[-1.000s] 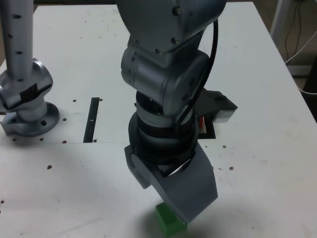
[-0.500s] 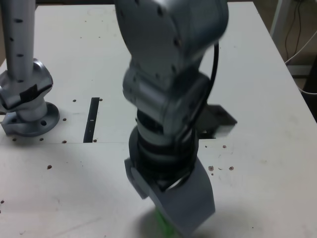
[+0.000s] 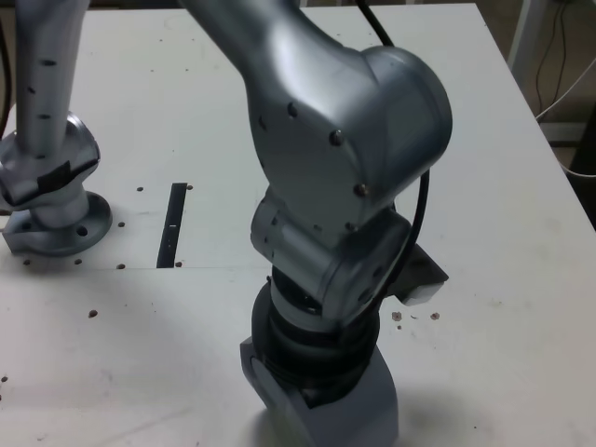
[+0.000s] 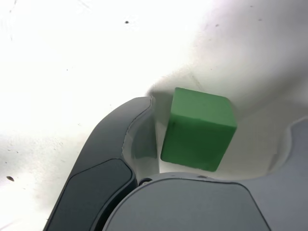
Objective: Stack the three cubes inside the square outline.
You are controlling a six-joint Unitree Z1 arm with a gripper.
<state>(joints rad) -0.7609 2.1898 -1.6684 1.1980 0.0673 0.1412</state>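
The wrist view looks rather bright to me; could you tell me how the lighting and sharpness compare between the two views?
Wrist view: the table is washed out to near white by glare, yet the green cube stays sharp between the tool's jaws, with a soft shadow beside it. Exterior view: evenly lit and mostly sharp, the arm showing soft highlights and hiding the cube.

Green cube [image 4: 198, 129], matte, plain-faced, resting flat on the white table (other cubes unseen)
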